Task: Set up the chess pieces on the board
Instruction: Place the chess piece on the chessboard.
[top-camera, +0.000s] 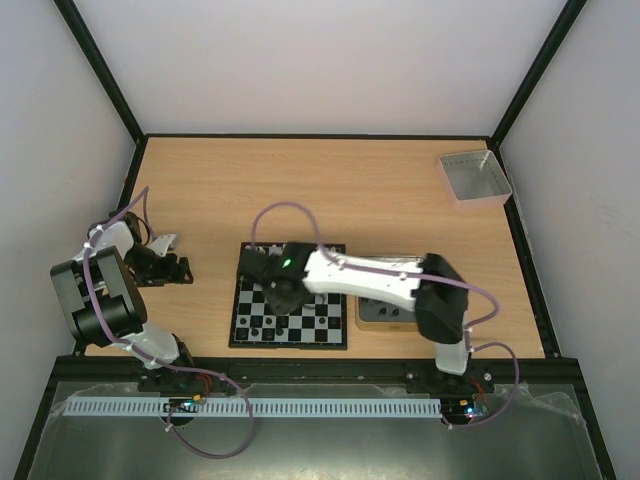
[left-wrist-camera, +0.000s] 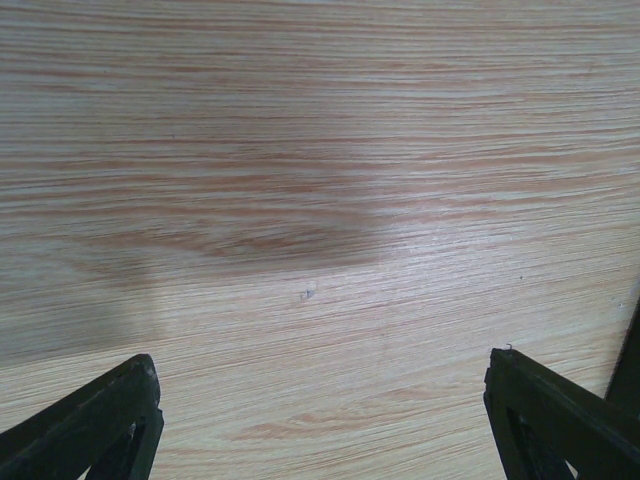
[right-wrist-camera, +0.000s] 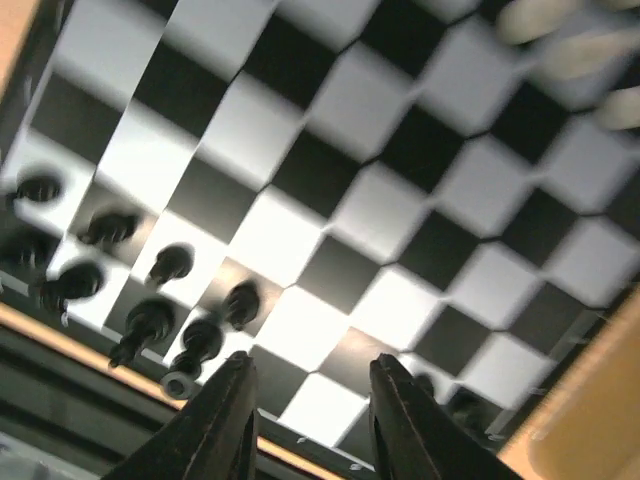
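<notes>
Your right arm (top-camera: 365, 278) covers the twelve o'clock half of the board (top-camera: 335, 322); in its wrist view, pale pieces (right-wrist-camera: 585, 52) at two o'clock are blurred and cropped.

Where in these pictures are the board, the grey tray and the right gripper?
the board (right-wrist-camera: 370, 215): right wrist view, on a bare white square near its middle.
the grey tray (top-camera: 473, 172): top external view, on its bare floor.
the right gripper (right-wrist-camera: 312, 365): right wrist view, midway between its fingertips.

Black-and-white arms (top-camera: 360, 280), purple cables (top-camera: 285, 206)

Light wooden table (top-camera: 330, 190), plain white walls (top-camera: 320, 60), black frame posts (top-camera: 100, 70)
</notes>
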